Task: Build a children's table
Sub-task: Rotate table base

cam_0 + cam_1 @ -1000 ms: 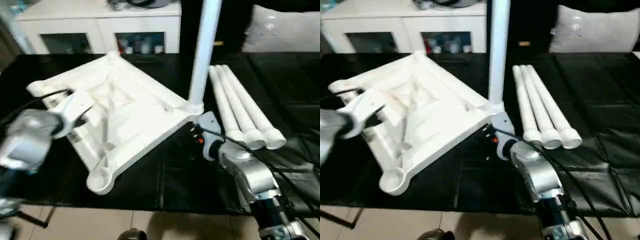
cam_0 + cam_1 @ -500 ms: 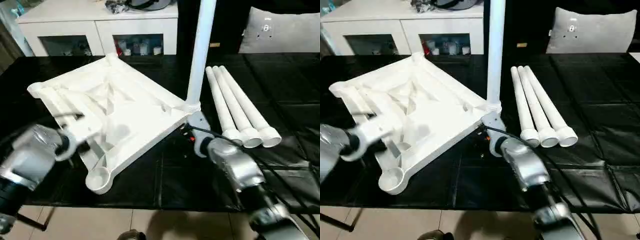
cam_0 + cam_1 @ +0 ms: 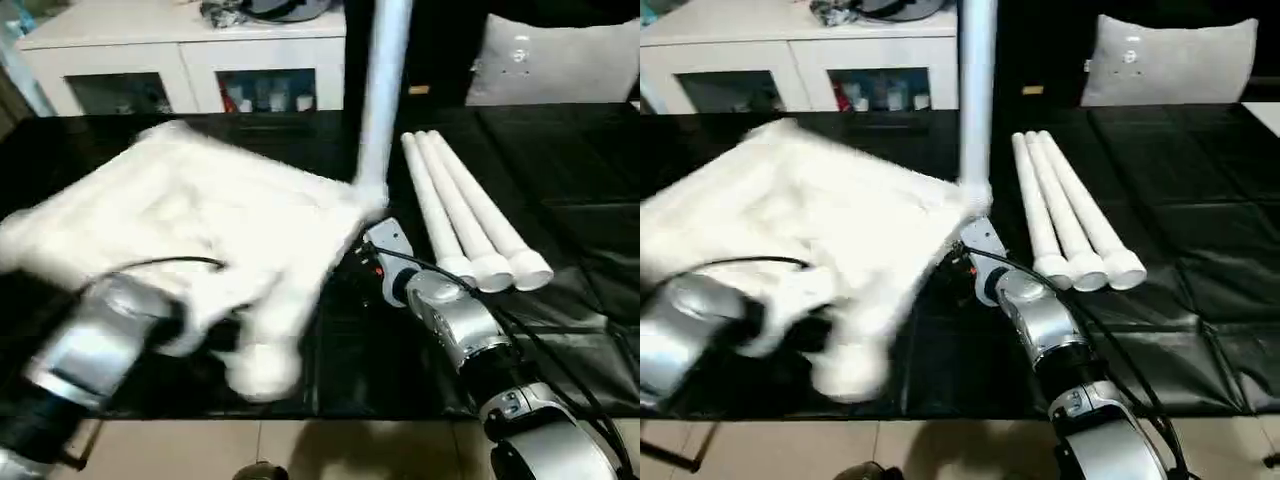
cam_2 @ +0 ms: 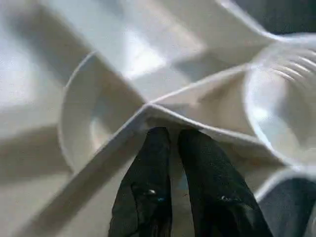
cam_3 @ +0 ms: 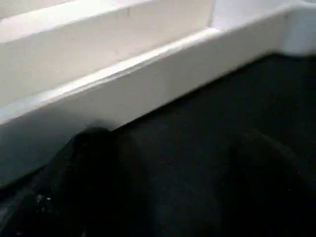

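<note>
The children's table top lies underside up on the black work surface and is smeared by motion. One white leg stands upright in its right corner socket. Three more legs lie side by side to the right. My left gripper is shut on a thin rib of the underside, close to a round corner socket. My right gripper is open, low over the black cover just in front of the top's side wall, below the upright leg.
A white cabinet with glass doors stands behind the work surface, and a grey cushion sits at the back right. The surface's near edge meets tiled floor. Cables run along my right forearm.
My left arm has drawn back toward me, and the table top now swings with it, its near corner sliding right. The upright leg moves along with it. My right gripper stays open.
</note>
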